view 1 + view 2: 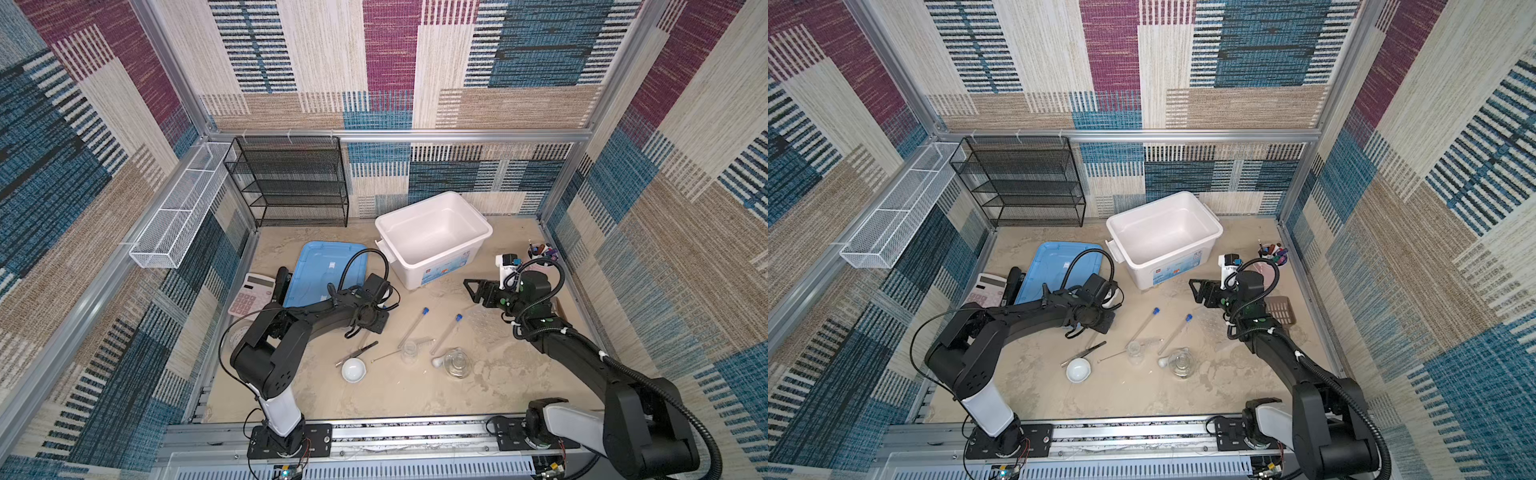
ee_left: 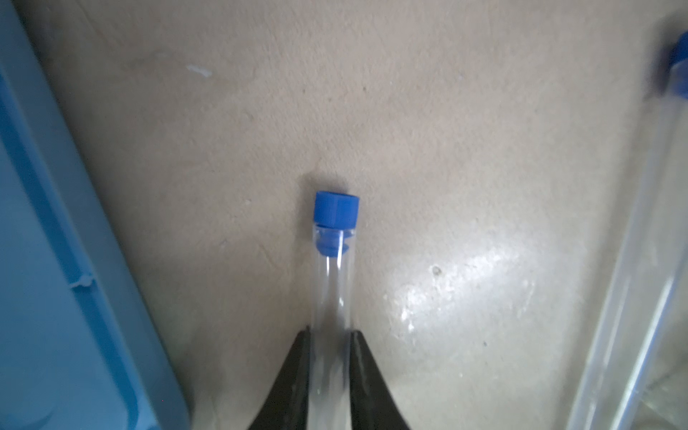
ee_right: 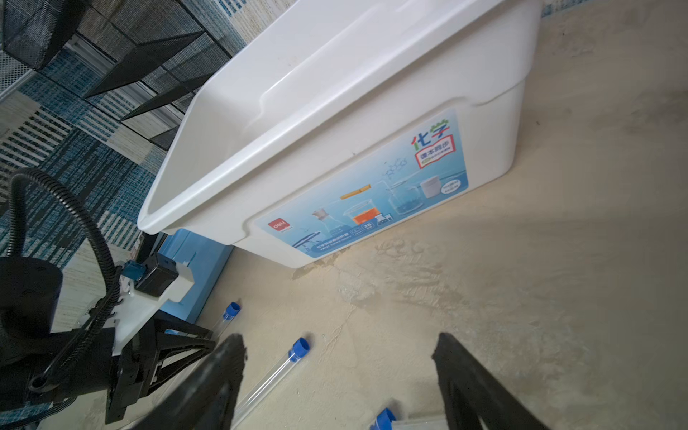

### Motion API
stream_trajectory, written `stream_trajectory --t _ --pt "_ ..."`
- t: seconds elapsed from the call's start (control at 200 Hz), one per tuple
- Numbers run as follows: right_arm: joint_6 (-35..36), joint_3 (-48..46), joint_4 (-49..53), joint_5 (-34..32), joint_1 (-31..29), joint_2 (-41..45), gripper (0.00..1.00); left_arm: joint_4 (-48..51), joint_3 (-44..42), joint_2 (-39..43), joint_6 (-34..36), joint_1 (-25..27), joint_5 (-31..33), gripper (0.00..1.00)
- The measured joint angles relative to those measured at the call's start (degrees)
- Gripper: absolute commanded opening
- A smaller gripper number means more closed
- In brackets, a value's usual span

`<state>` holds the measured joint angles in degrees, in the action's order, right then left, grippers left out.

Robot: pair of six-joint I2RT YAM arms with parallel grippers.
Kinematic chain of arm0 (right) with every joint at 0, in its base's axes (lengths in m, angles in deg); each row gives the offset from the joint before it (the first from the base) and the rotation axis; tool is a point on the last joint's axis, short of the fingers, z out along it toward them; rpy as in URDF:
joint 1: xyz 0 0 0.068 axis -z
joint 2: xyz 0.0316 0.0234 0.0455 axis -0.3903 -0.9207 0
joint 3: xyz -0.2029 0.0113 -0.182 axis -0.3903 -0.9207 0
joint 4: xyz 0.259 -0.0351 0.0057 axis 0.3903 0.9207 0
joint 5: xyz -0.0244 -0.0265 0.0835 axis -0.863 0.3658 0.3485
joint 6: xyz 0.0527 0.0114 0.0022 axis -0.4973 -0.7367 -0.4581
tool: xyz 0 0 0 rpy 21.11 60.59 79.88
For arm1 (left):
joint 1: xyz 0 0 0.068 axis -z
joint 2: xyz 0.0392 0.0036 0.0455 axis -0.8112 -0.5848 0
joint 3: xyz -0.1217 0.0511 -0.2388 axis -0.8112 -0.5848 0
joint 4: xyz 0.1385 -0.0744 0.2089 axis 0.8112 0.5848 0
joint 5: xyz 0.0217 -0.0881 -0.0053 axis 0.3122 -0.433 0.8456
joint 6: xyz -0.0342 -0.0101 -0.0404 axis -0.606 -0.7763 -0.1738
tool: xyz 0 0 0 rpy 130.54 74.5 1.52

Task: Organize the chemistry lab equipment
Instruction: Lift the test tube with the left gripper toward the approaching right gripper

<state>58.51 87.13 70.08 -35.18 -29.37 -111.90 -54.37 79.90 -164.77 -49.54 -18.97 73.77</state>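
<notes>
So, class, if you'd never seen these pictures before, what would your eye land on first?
The big white bin at the back of the table, open and empty, with a blue lid lying flat to its left. Then, in the left wrist view, the left gripper pinching a blue-capped tube.

The only legible writing is on the blue label (image 3: 366,186) stuck to the side wall of the white plastic storage box (image 3: 495,123). It carries a small red badge reading "deli" at one end, large coloured characters "化学" at the other, and below those a red-bordered tag reading "课本同步". The label's finer print, including a white strip under the pictured glassware, is too small to read.
</notes>
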Motion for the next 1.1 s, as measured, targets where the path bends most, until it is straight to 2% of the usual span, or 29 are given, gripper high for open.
stream_trajectory --t 0.396,0.656,0.851,0.972,1.102 --pt "-0.9 -0.2 -2.4 6.6 -0.9 -2.8 0.79 -2.1 -1.6 6.2 2.3 0.7 -0.1 0.19" --pt "-2.8 -0.1 -6.8 15.5 -3.0 -6.9 0.77 -7.4 -5.2 13.9 5.7 3.0 -1.3 0.19" --pt "-4.5 1.5 -10.1 20.5 -7.0 -9.9 0.73 -12.4 -8.4 19.2 8.8 5.4 -3.4 0.19" --pt "-5.1 2.7 -10.9 21.5 -9.5 -11.8 0.66 -15.0 -10.1 20.8 10.2 6.4 -4.9 0.19" --pt "-6.2 3.7 -11.8 22.4 -11.1 -13.7 0.65 -16.8 -10.4 20.8 11.3 7.7 -6.3 0.19"
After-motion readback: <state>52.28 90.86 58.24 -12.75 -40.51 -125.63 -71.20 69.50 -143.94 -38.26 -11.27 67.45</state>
